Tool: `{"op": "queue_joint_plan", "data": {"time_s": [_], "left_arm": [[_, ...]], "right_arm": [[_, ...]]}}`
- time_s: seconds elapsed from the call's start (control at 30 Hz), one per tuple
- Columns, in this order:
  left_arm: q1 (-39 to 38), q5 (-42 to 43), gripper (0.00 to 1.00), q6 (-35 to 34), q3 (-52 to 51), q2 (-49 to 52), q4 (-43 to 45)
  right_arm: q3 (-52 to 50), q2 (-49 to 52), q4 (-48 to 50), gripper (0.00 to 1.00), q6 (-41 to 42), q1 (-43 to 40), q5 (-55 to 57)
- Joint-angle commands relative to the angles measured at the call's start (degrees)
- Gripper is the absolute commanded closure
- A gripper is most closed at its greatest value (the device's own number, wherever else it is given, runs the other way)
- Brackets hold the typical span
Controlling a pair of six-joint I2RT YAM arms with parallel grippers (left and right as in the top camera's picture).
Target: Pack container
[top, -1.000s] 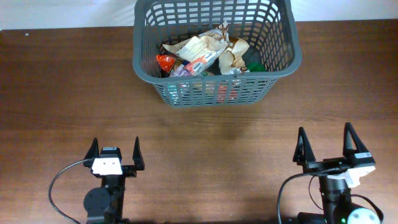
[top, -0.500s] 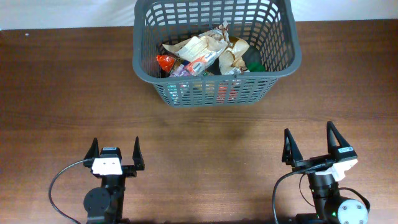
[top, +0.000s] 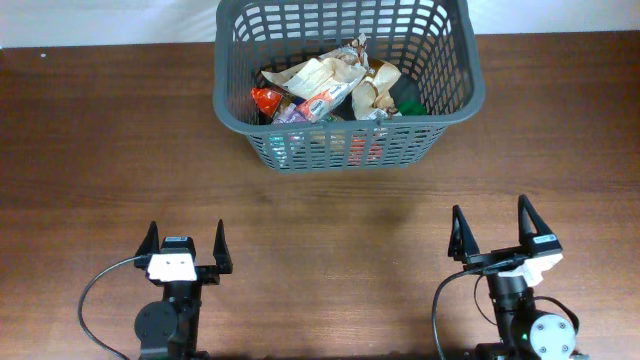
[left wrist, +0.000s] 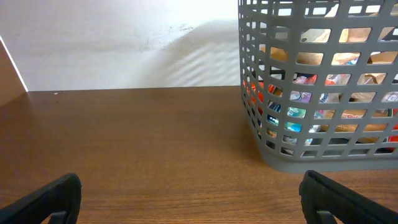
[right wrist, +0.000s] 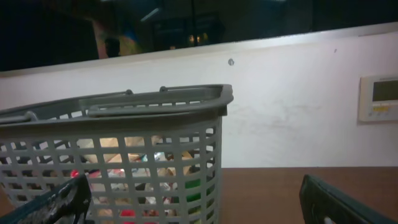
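Container (top: 340,150) well apart from both pairs of jaws, each spread wide.

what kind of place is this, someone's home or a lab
Likely an indoor lab or office room: a wooden table against a bare white wall, with a thermostat-like panel on the wall.

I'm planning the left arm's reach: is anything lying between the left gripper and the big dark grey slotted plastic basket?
Nothing visible. Only bare brown wooden table lies between the open left gripper and the dark grey slotted plastic basket, in both the overhead and left wrist views. The snack packets all sit inside the basket.
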Motion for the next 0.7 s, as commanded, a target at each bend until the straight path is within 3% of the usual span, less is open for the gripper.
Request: {"op": "queue_joint_plan", "data": {"time_s": [0.0,0.67], "left_arm": [[0.28,-0.42,0.01,-0.37,-0.52,-0.55,0.07],[0.28,-0.42,0.01,-0.37,-0.52,-0.55,0.04]], "right_arm": [[-0.66,-0.7,0.46,0.01,0.04,0.61,0.72],[-3.13,-0.7,1.92,0.01,0.04,0.46,5.9]]}}
